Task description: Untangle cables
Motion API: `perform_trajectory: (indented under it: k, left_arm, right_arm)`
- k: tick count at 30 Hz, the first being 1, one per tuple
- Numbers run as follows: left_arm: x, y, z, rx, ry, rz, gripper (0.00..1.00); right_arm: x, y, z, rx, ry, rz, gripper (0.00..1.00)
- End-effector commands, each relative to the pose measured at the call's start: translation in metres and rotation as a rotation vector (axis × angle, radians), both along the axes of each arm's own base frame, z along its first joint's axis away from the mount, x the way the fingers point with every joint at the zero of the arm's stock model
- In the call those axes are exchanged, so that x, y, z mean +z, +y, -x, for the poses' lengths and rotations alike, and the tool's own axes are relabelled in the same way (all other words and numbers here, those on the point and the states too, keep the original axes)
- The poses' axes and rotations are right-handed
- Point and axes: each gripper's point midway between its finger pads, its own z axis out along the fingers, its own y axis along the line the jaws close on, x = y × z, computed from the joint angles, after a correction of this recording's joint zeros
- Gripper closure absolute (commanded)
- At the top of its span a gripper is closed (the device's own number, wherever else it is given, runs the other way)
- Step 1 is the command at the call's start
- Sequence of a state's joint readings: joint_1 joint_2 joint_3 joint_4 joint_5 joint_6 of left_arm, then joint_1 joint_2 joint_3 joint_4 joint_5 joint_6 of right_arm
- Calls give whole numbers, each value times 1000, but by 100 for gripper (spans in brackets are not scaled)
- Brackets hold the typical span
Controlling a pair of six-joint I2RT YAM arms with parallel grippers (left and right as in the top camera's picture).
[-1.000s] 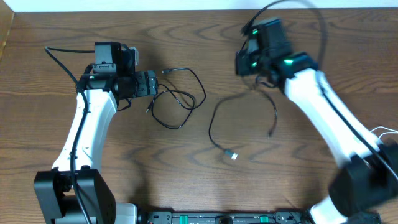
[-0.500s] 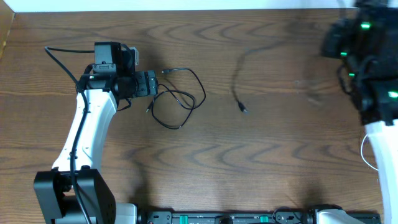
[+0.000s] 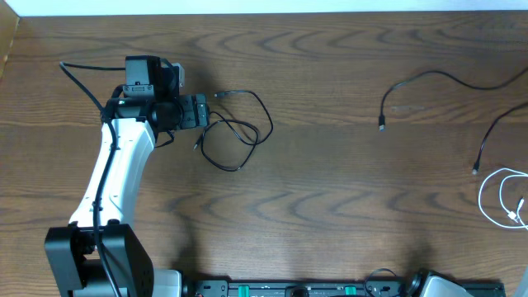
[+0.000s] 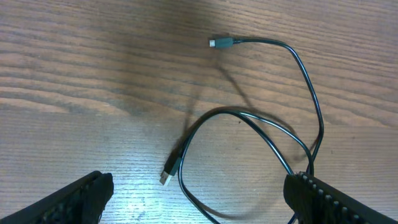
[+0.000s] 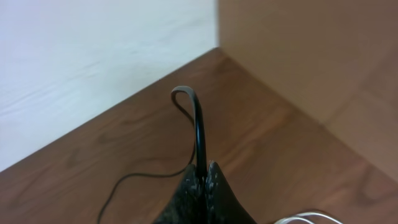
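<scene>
Left pincer (image 3: 204,111) stands spread wide with nothing between its fingers, which show in the left wrist view only as two dark tips at the bottom corners. Just in front of it lies the looped black cable (image 4: 224,110), slack on the tabletop (image 3: 330,198). One small plug (image 4: 221,42) lies on the same side of the loop as the pincer and the other plug (image 4: 166,177) lies close to it.

Well to the right of the left pincer, the right pincer (image 5: 203,174) is clamped shut on the long black cable (image 5: 198,134), which rises straight up from the pinched tips and bends over at the top. From overhead that pincer is out of frame. Two black strands run off the right edge there, and whether they join is cut off from sight. Far right of the left pincer, the white cable (image 3: 482,196) lies coiled, partly cropped by the frame.

The tabletop is dark brown wood grain. A white wall (image 5: 74,56) runs along its far edge, meeting a tan panel (image 5: 311,50) at the corner. The white arm (image 3: 115,173) behind the left pincer carries its own thicker black lead.
</scene>
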State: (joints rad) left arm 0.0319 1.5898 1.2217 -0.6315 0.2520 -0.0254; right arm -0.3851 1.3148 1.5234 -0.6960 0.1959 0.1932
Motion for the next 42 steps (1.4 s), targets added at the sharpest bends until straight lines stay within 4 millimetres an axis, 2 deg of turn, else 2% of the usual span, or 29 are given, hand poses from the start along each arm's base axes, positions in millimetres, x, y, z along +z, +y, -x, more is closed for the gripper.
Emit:
perform_trajectory:
  k: [1, 13, 21, 24, 27, 30, 33, 34, 37, 42]
  left_arm:
    - [4, 3, -1, -2, -7, -15, 7]
    - [4, 3, -2, -2, -8, -15, 7]
    - [4, 3, -2, -2, -8, -15, 7]
    - [4, 3, -2, -2, -8, -15, 7]
    - [4, 3, -2, -2, -8, -15, 7]
    - [4, 3, -2, -2, -8, -15, 7]
    - [4, 3, -2, -2, -8, -15, 7]
    - [4, 3, -2, -2, -8, -15, 7]
    - [4, 3, -1, -2, -7, -15, 7]
    - [4, 3, -2, -2, -8, -15, 7]
  right_arm:
    - [9, -31, 22, -91, -10, 23, 99]
    - [16, -121, 96, -387, -30, 48, 99]
    - [33, -160, 135, -511, -112, 70, 99]
    - [41, -170, 143, -526, -170, 68, 99]
    - [40, -172, 146, -521, -174, 59, 99]
    - [31, -173, 141, -501, -155, 36, 99]
    - [12, -174, 130, -461, -125, -20, 99]
    - [-2, -175, 124, -440, -99, -62, 99]
    - [-29, -175, 120, -428, -38, -136, 99]
    - [-59, -173, 115, -406, 26, -223, 99]
